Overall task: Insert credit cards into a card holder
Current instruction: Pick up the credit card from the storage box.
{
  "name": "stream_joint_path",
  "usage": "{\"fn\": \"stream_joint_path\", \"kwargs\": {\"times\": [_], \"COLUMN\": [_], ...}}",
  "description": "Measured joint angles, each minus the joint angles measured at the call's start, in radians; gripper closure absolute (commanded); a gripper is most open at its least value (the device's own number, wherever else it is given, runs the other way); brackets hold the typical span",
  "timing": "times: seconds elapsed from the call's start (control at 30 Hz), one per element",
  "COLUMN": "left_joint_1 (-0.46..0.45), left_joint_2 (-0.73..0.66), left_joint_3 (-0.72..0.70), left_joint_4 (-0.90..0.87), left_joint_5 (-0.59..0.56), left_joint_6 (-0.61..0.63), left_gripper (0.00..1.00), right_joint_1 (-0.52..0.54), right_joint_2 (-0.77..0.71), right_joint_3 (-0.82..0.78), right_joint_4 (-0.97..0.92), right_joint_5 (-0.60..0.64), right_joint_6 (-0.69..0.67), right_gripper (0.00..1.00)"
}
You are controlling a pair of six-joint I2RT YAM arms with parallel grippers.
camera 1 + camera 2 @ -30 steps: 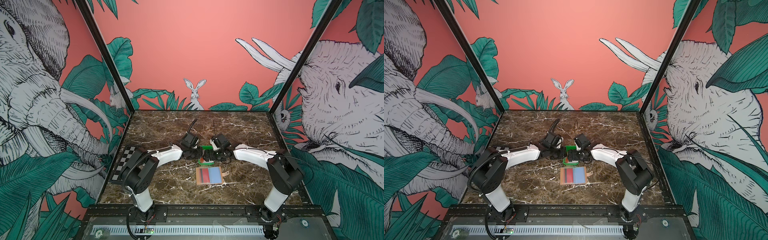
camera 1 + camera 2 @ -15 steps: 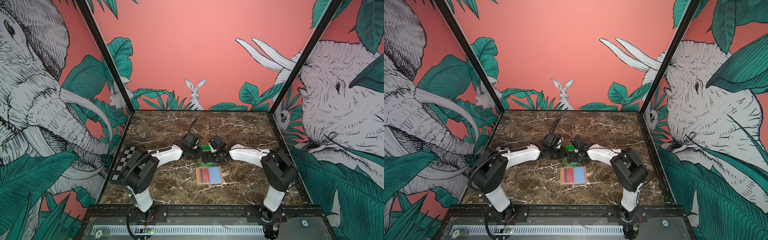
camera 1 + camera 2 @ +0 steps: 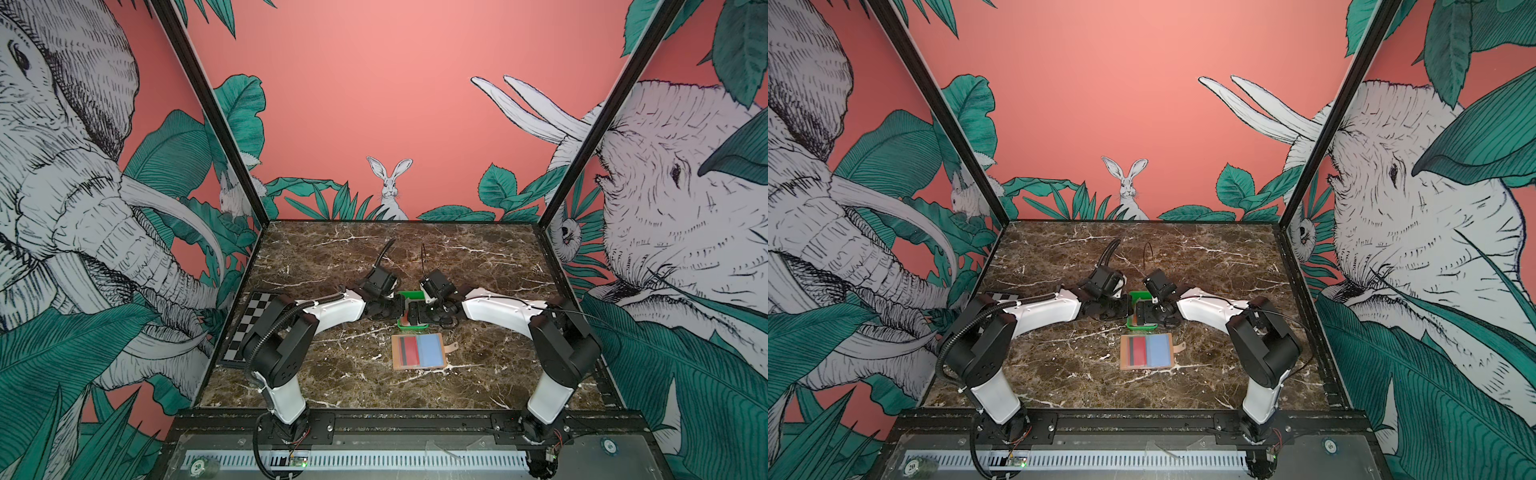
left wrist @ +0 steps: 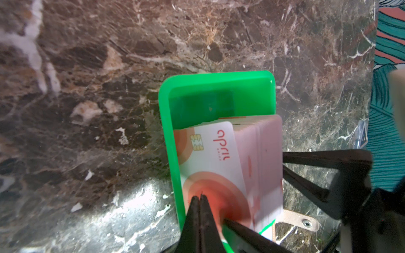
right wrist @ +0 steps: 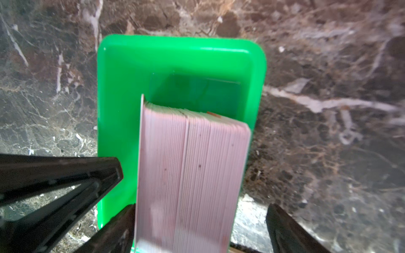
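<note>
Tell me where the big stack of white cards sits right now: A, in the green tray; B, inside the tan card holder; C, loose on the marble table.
A: the stack of white cards stands on edge inside the green tray, with the card holder lying outside it on the table.

A green tray (image 3: 410, 295) sits on the marble table (image 3: 353, 390); checkerboard (image 3: 248, 322) at its edge.

In both top views the left hand (image 3: 400, 309) and right hand (image 3: 417, 312) cover most of the green tray (image 3: 411, 295). Between the right hand's fingers (image 5: 289, 230) the cards (image 5: 188, 175) are blurred, their near end cut off by the picture's edge.
</note>
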Motion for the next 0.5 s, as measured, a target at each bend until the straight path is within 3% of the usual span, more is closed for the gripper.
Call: {"fn": "stream_joint_path", "kwargs": {"times": [0.5], "left_joint_1": [0.0], "left_joint_2": [0.023], "left_joint_3": [0.0], "left_joint_4": [0.029], "left_joint_5": [0.032], "left_joint_6": [-0.016], "left_gripper": [0.89], "right_joint_1": [-0.004], "right_joint_2": [-0.007], "right_joint_3": [0.0], "right_joint_4": [-0.006], "right_joint_5": [0.002], "right_joint_6": [-0.003], "right_gripper": [0.11]}}
